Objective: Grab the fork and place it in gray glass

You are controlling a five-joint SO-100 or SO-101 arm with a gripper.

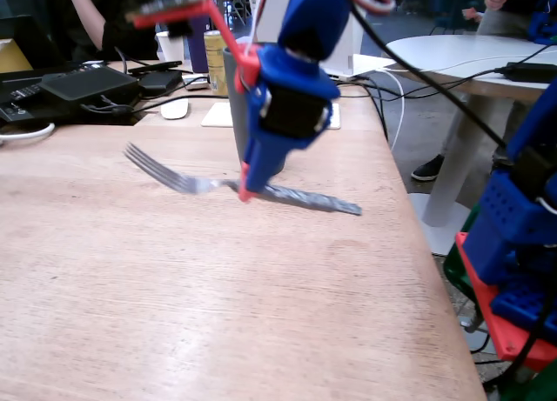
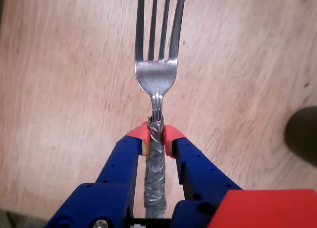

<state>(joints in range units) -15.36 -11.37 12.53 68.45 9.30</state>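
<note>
In the fixed view, black electronics (image 1: 83, 83) and cables are lying at the far left of the wooden table (image 1: 174, 279). Further right, a white paper cup (image 1: 171, 46) and a gold can (image 1: 214, 60) are standing at the table's back edge. The fork (image 1: 187, 182) is hanging above the tabletop, roughly level, its long axis running left to right: the tines are pointing left and slightly up, while the taped handle is extending right and slightly down. The blue gripper (image 1: 246, 190) is coming down from above and pinching the fork close to where the bare metal meets the tape. Just behind the gripper, the gray glass (image 1: 232, 88) is standing upright, mostly hidden by the arm. At the far right, a white round table (image 1: 452, 57) is standing beyond the wooden one.

In the wrist view, the gripper (image 2: 156, 135) is clamping its red-tipped jaws on the fork (image 2: 156, 77) at the top of the tape wrap, with the tines pointing straight away toward the top edge. At the right edge, a dark rounded shape (image 2: 303, 135) is showing, too blurred to identify.
</note>
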